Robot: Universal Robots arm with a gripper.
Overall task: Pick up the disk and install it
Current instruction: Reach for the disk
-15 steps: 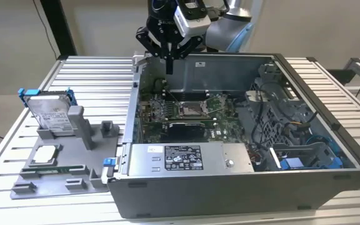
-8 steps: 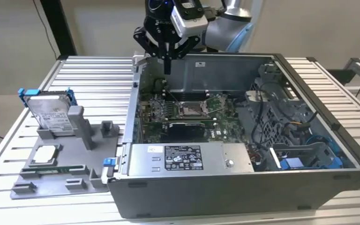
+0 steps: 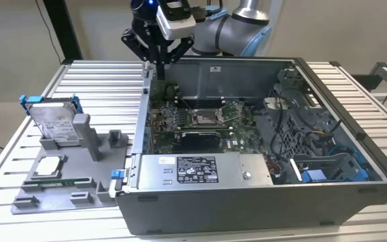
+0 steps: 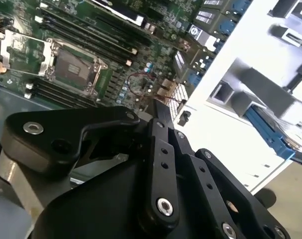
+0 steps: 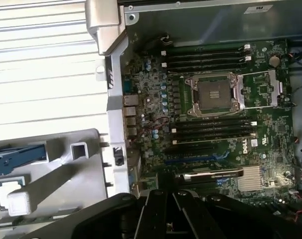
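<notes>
Your arm reaches in from behind the open computer case (image 3: 261, 201), wrist turned so the claw (image 3: 158, 70) points straight down above the case's far corner on the exterior view's left. The claw's fingers (image 4: 160, 112) are pressed together and hold nothing. The disk (image 3: 54, 121) stands upright in the grey fixture (image 3: 66, 186) on the bench (image 3: 99, 85), well apart from the claw.
</notes>
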